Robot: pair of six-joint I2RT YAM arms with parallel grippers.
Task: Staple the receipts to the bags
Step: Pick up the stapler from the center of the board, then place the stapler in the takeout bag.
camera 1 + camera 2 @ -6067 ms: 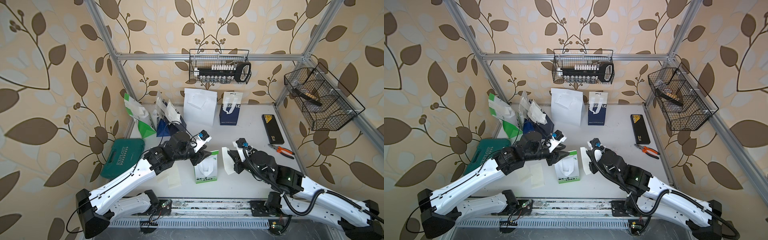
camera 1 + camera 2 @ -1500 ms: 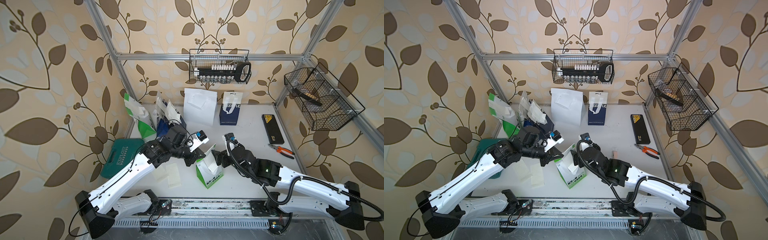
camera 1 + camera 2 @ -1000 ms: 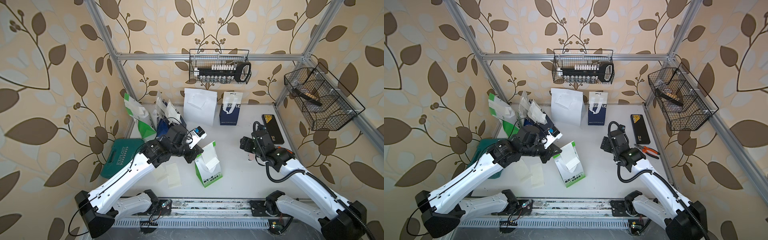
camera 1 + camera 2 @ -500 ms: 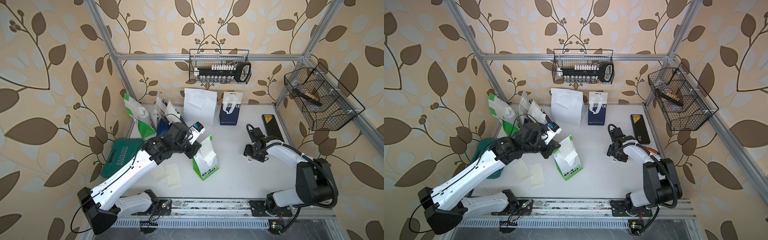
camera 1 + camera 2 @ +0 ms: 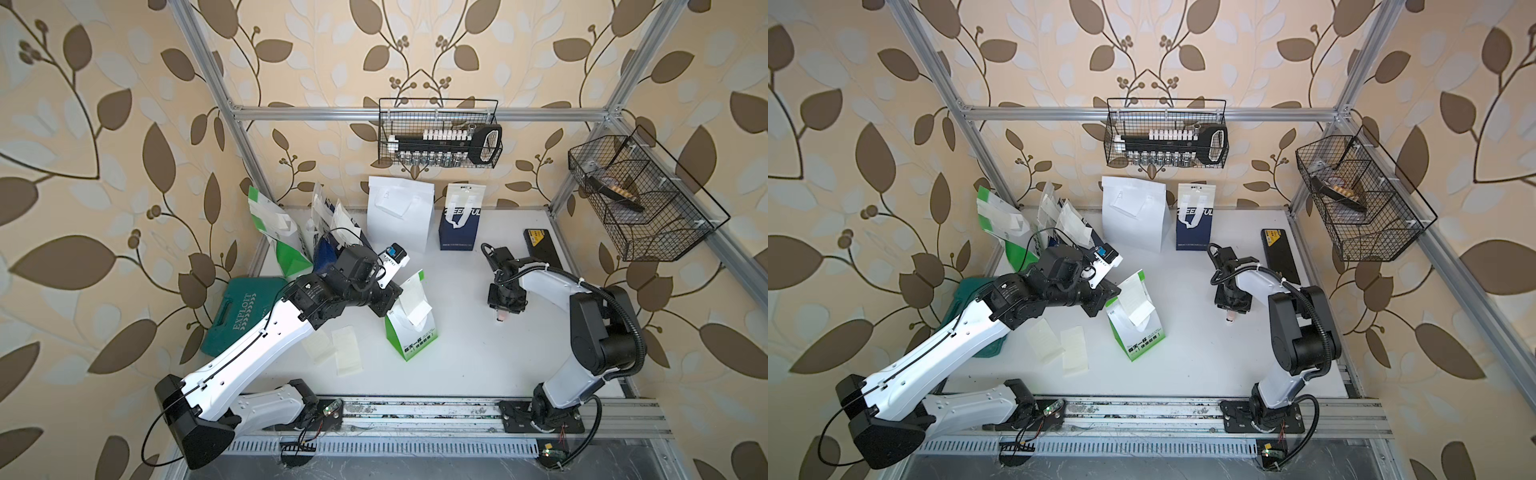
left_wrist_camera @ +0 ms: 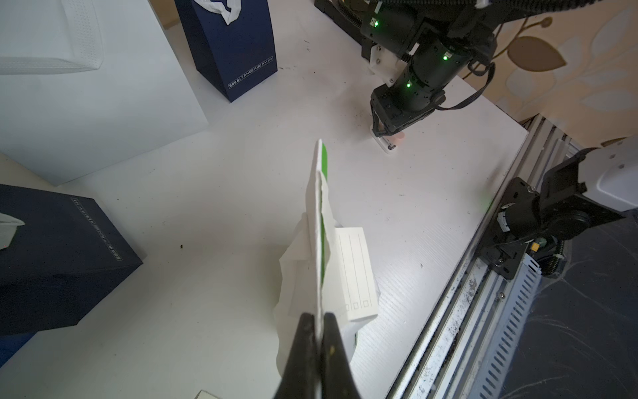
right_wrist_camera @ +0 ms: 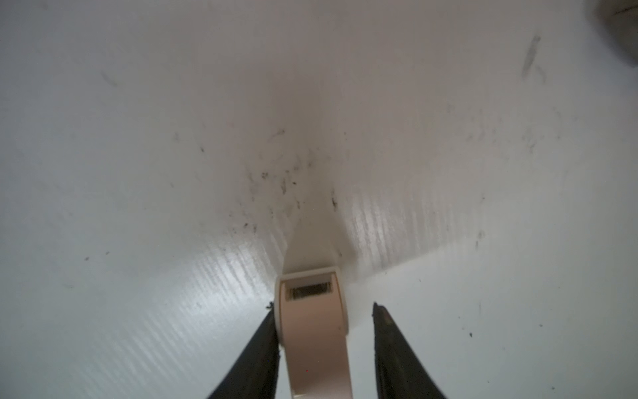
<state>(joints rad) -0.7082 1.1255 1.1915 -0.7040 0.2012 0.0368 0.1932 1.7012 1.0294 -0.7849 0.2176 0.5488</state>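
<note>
- The left gripper (image 6: 319, 340) is pressed together on the top edge of a white-and-green bag (image 5: 411, 336), holding it up a little left of the middle of the surface (image 5: 457, 353).
- A receipt (image 5: 415, 299) lies against the upper face of that bag, just below the pinched edge. Whether the pinch also catches the receipt cannot be told.
- The right gripper (image 7: 323, 305) points down, right of centre, with its jaws spread to either side of a small pinkish stapler (image 7: 314, 328) lying on the surface. One finger touches the stapler's side and the other stands a little clear of it.
- Two loose receipts (image 5: 318, 347) (image 5: 347, 351) lie flat side by side, near and left of the held bag.
- A plain white bag (image 5: 400, 214) and a navy bag (image 5: 461, 224) stand along the far edge.
- More bags (image 5: 278, 232) lean together in the far left corner.
- A teal case (image 5: 241, 316) sits at the left edge.
</note>
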